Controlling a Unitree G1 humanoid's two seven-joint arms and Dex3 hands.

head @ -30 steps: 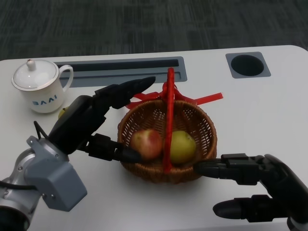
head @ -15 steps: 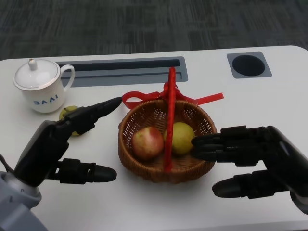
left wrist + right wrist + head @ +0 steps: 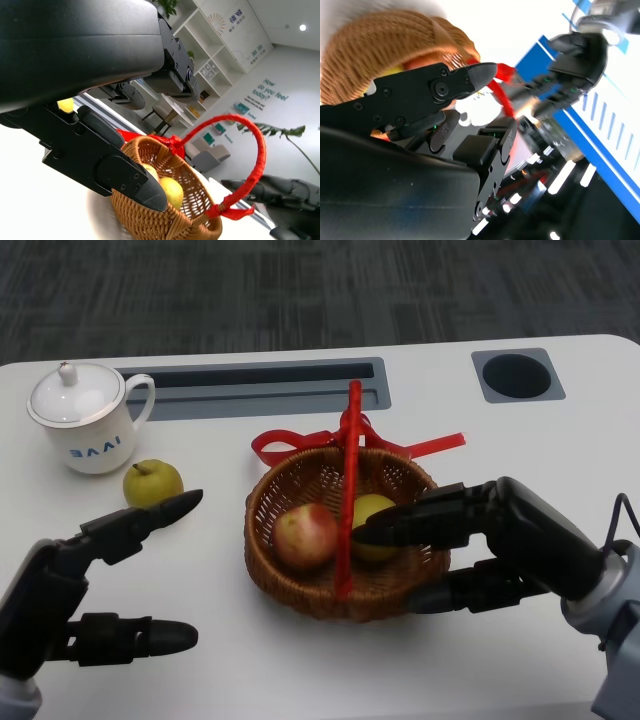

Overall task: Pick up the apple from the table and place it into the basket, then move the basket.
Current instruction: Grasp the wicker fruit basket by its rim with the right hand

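Two fruits lie inside the wicker basket (image 3: 300, 585): a red-and-yellow apple (image 3: 305, 537) on the side nearer the left hand (image 3: 75, 585), and a yellow-green fruit (image 3: 378, 521) directly under the right hand's upper fingers (image 3: 420, 522). The right hand (image 3: 490, 545) reaches over the basket's near rim, upper fingers above the interior, lower finger outside the wall; whether it touches the rim cannot be told. It holds nothing. The left hand is released, fingers spread, well apart from the basket. A yellow-green apple (image 3: 153, 482) sits on the table just beyond its upper fingertip. A lidded white mug (image 3: 85, 418) stands farther beyond. The red handle (image 3: 350, 480) stands upright.
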